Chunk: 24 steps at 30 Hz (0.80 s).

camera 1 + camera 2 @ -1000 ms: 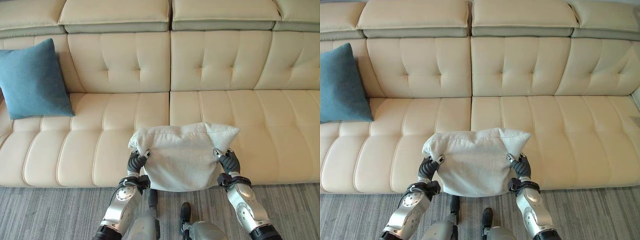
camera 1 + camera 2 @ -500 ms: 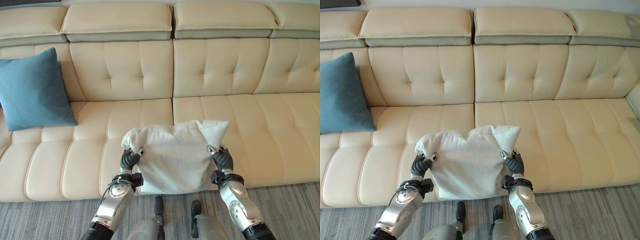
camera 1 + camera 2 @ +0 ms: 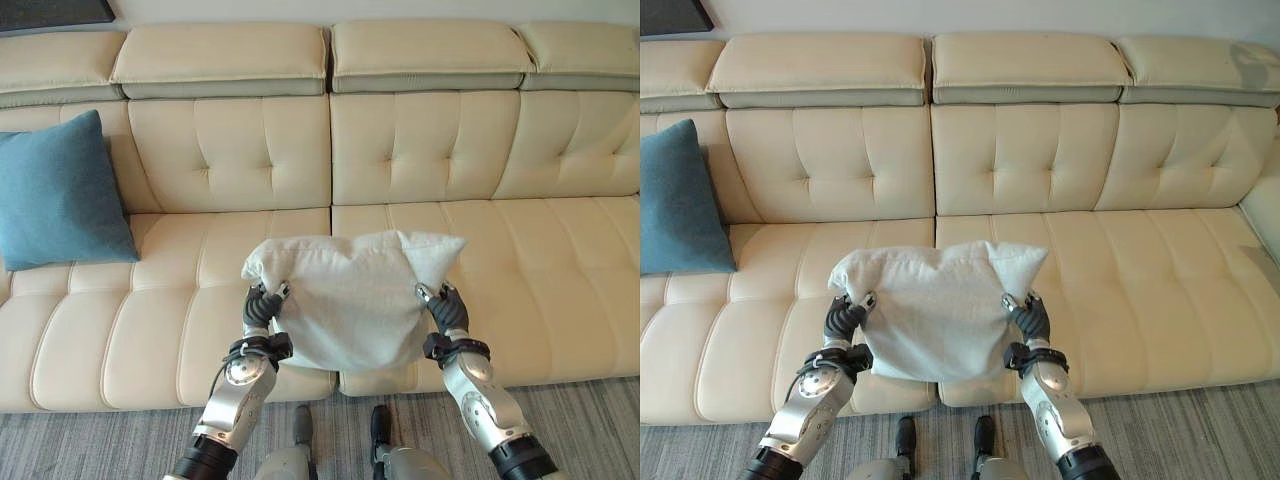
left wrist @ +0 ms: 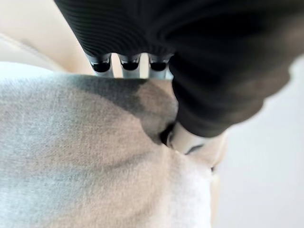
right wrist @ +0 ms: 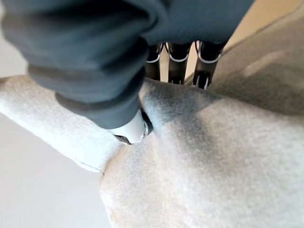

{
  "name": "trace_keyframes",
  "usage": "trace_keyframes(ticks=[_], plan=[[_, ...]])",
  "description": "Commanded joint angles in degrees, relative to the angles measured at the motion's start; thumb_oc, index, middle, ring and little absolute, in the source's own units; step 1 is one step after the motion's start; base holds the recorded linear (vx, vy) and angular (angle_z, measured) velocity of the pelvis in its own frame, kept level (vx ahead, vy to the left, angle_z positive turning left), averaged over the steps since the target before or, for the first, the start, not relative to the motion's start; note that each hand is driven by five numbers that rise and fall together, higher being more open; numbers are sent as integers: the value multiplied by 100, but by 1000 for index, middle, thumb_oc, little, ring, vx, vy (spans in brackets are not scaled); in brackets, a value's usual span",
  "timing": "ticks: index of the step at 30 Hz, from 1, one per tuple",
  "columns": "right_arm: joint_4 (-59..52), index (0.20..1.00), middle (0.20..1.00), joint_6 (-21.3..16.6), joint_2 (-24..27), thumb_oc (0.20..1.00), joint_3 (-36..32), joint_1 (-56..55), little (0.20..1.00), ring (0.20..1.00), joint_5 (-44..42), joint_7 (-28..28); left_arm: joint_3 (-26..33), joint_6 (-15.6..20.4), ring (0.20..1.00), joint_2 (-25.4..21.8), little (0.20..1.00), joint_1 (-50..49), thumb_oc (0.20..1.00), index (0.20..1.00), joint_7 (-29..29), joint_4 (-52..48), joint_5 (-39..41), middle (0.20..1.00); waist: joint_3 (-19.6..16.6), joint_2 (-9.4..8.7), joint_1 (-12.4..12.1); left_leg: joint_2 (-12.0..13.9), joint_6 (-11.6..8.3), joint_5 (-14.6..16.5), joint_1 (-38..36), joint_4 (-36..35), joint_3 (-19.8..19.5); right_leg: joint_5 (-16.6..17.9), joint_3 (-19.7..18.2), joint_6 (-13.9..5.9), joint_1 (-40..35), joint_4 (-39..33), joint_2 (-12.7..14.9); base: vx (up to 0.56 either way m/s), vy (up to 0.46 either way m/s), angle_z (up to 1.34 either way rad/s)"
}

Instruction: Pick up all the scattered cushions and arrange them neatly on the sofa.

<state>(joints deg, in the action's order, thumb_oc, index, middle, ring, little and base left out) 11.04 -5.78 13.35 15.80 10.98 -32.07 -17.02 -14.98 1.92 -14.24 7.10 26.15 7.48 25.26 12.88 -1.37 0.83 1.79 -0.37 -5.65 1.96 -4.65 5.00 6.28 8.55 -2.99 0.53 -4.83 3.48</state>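
A pale grey-white cushion (image 3: 350,300) hangs between both hands, above the front edge of the cream sofa (image 3: 420,150). My left hand (image 3: 262,310) pinches its left edge, and my right hand (image 3: 446,312) pinches its right edge. In the left wrist view the thumb (image 4: 183,137) presses into the cushion's fabric (image 4: 71,156) with the fingers (image 4: 130,66) behind it. The right wrist view gives the same grip, thumb (image 5: 130,130) on the cloth (image 5: 199,166). A blue cushion (image 3: 58,192) leans upright against the sofa's back at the far left.
The sofa's seat (image 3: 540,260) stretches wide to the right of the held cushion. Grey carpet (image 3: 90,445) runs along the sofa's front.
The camera has tilted up, showing more of the sofa's back. The pale cushion, held by both hands, has risen a little and moved further over the seat.
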Motion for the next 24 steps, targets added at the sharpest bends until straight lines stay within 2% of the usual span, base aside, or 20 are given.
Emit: trace_keyframes(ticks=[1,5,7,14,16,17,19,20,21,22,23,24], plan=[[-375,200,200,-586,-422,200,464,899,200,200,248,120,-322,671,200,1,200,1071,200,200,69,-244,-466,200,-399,-148,-115,-123,-54,803,-410,-35,91,-896,56,-356,-294,-17,232,50,2,9],[-172,200,200,-585,-471,200,628,1485,200,200,314,-37,-403,751,200,-46,200,1669,200,200,320,20,-507,200,-345,-168,-141,-119,-70,775,-277,-35,58,-884,67,-357,-195,-17,225,17,1,13],[185,200,200,-574,-387,200,708,2103,200,200,383,-230,-515,816,200,-150,200,2351,200,200,523,418,-514,200,-251,-185,-137,-109,-99,687,-4,-35,14,-820,55,-354,64,-17,210,-53,-9,5],[1024,200,200,-475,-217,200,792,3048,200,200,481,-475,-749,868,200,-330,200,3514,200,200,683,1496,-411,200,-93,-187,-95,-94,-175,513,466,-35,-12,-683,41,-348,538,-17,180,-4,-1,0],[1807,200,200,-480,-139,200,971,3688,200,200,495,-485,-1025,851,200,-566,200,4257,200,200,753,2333,-804,200,66,-181,-64,-101,-223,403,785,-35,-26,-593,17,-364,862,-17,177,-52,-7,-2],[1824,200,200,-487,-137,200,968,3711,200,200,490,-480,-1026,860,200,-566,200,4281,200,200,751,2351,-801,200,65,-181,-65,-100,-223,400,802,-35,-26,-590,16,-363,879,-17,177,-50,-12,-2],[2875,200,200,-387,-3,200,1131,4319,200,200,661,-496,-1221,791,200,-509,200,4889,200,200,883,3374,-960,200,136,-192,-43,-103,-290,284,1113,-35,-41,-459,33,-370,1180,-17,186,-17,-12,0],[3258,200,200,-292,53,200,1176,4502,200,200,769,-524,-1279,755,244,-514,244,5057,244,244,861,3739,-942,244,137,-194,-27,-101,-312,252,1206,-35,-31,-423,39,-381,1267,-17,189,0,0,0],[3275,200,200,-299,54,200,1173,4522,200,200,765,-519,-1281,764,520,-514,520,5077,520,520,857,3757,-936,520,134,-194,-28,-101,-312,249,1221,-35,-31,-421,38,-381,1282,-17,189,0,0,0],[3705,551,551,-189,107,551,1210,4676,551,551,885,-562,-1341,726,1000,-574,1000,5221,1000,1000,761,4070,-884,1000,159,-201,-25,-93,-327,226,1282,-35,-19,-396,36,-396,1339,-17,187,0,0,0],[3964,1000,1000,-107,129,1000,1190,4780,1000,1000,922,-561,-1374,723,1000,-622,1000,5318,1000,1000,640,4226,-778,1000,184,-193,-23,-92,-337,209,1317,-35,-18,-380,26,-409,1387,-17,187,0,0,0],[4405,1000,1000,92,235,1000,1245,4914,1000,1000,1141,-504,-1320,712,1000,-663,1000,5381,1000,1000,403,4587,-459,1000,230,-195,-21,-87,-340,210,1312,-35,-8,-373,5,-423,1395,-17,181,0,0,0]])
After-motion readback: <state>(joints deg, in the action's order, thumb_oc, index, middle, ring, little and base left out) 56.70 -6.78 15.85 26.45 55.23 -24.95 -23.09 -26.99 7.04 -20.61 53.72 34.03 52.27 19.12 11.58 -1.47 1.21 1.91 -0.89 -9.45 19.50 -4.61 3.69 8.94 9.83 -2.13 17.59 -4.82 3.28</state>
